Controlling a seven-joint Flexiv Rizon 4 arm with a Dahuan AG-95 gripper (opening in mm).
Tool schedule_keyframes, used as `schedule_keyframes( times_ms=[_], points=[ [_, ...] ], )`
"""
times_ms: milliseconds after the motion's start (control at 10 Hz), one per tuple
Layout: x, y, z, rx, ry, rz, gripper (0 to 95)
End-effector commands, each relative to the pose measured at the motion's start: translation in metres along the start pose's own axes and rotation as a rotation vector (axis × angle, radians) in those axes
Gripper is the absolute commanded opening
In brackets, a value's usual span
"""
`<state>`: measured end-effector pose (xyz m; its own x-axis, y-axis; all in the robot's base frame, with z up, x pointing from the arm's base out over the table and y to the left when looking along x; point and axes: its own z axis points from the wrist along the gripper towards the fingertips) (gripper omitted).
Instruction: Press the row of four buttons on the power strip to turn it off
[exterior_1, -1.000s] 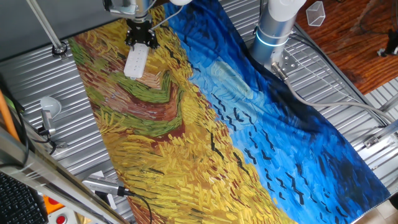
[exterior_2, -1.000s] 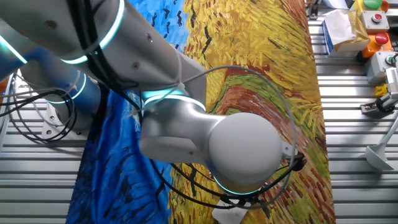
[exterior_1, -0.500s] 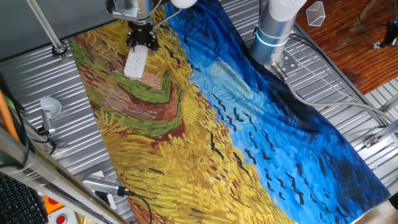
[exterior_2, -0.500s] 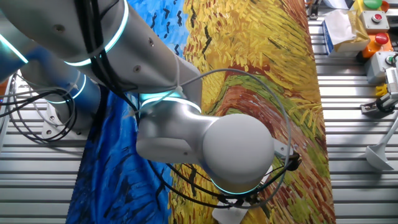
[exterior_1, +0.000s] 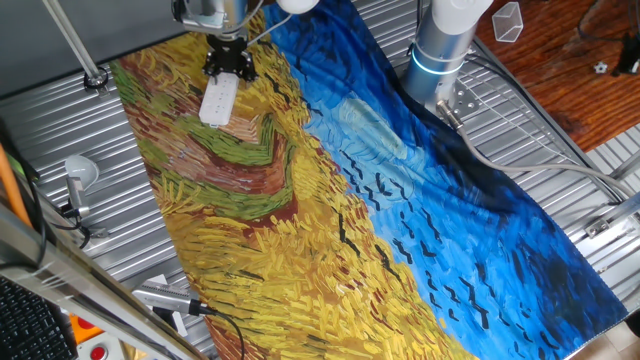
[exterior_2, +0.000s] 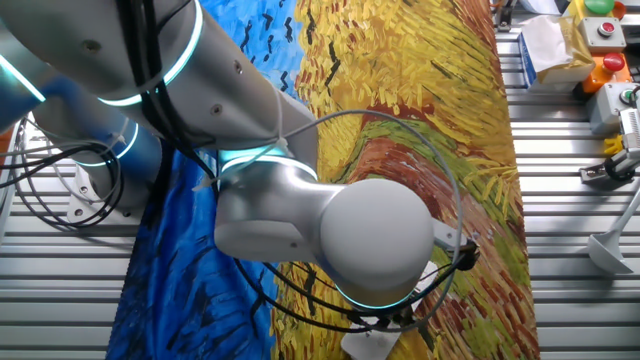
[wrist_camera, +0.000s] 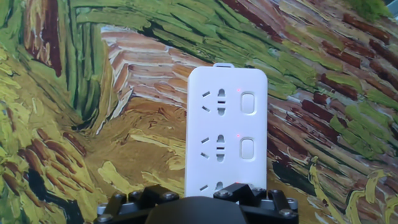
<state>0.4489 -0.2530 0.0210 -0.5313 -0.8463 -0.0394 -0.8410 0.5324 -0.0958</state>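
The power strip (exterior_1: 218, 100) is a white bar lying on the yellow part of the painted cloth, at the far left. My gripper (exterior_1: 228, 62) hangs right over its far end, black fingers pointing down. In the hand view the power strip (wrist_camera: 227, 130) runs up the middle of the frame. Two buttons of the row of four buttons (wrist_camera: 248, 104) show down its right side, each with a small red light lit beside it. The black gripper (wrist_camera: 194, 200) covers the strip's near end and the other buttons. No view shows the fingertips clearly.
The painted cloth (exterior_1: 400, 200) covers the table. The arm's base (exterior_1: 440, 50) stands at the back right. A grey-white ladle and a cabled gadget (exterior_1: 165, 298) lie at the left edge. In the other fixed view the arm's large joint (exterior_2: 350, 240) blocks most of the strip.
The arm's large joint has drifted slightly left in the other fixed view. The gripper stays over the strip's end, and the strip has not moved.
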Motion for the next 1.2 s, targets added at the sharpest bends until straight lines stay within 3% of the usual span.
schedule_keyframes(
  times_ms=[100, 700, 1200],
  points=[
    [0.0, 0.0, 0.007, -0.002, -0.001, -0.002, 76.0],
    [0.005, -0.002, 0.008, 0.0, -0.01, -0.012, 76.0],
    [-0.004, -0.008, -0.02, -0.015, 0.006, -0.01, 76.0]
  ],
)
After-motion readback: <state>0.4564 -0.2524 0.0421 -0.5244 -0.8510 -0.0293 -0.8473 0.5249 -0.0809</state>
